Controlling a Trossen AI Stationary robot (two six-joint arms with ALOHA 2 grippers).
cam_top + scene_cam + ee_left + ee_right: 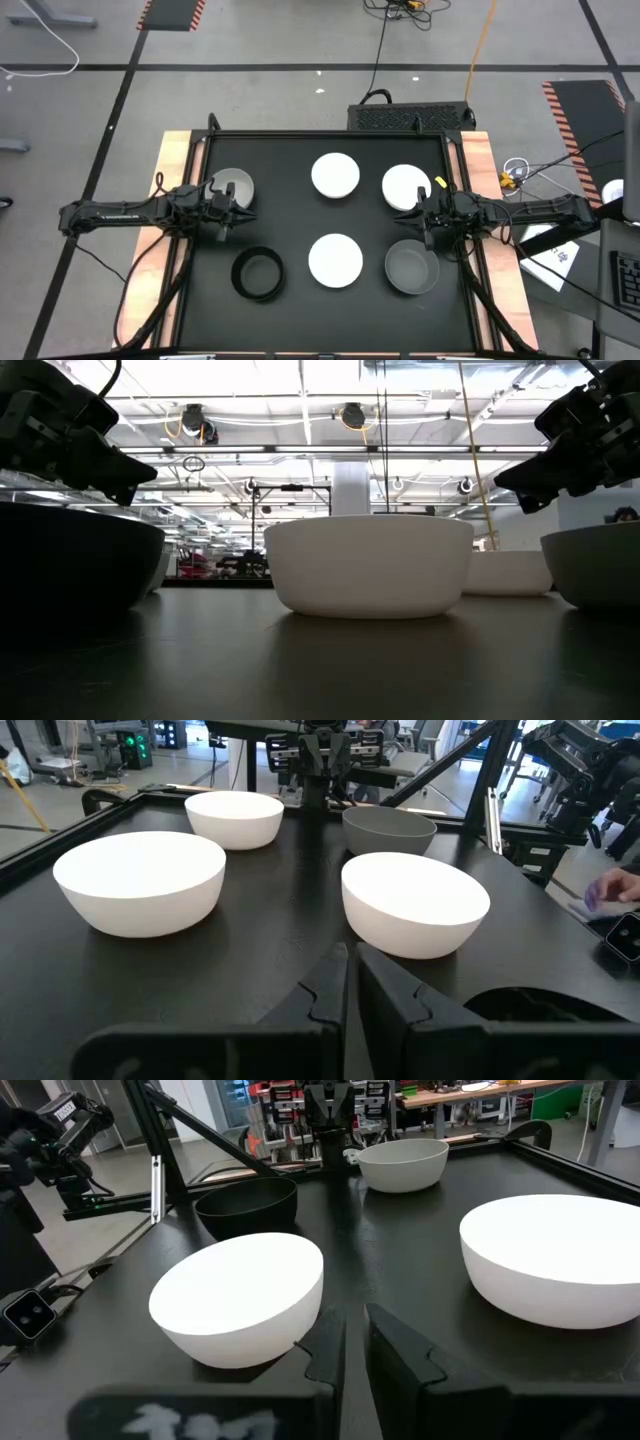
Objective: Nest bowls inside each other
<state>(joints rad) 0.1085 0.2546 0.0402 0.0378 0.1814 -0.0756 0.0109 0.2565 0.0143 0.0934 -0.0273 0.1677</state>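
Note:
Six bowls stand on their bases on the black table top. In the high view there are white bowls at far centre [335,175], far right [404,186] and near centre [335,260], and a light grey bowl at left [235,185]. A black bowl [258,274] stands near left and a grey bowl [412,269] near right. My left gripper [228,206] hovers shut just on the near side of the left light grey bowl. My right gripper [424,214] hovers shut between the far right white bowl and the grey bowl. The low view shows the near centre white bowl [368,565] with both grippers above table level.
Wooden strips [172,200] border the table top on its left and right sides. Bare table lies between the two rows of bowls [300,910]. A person's hand [612,890] shows beyond the table's near edge in the left wrist view. Cables lie on the floor past the far edge.

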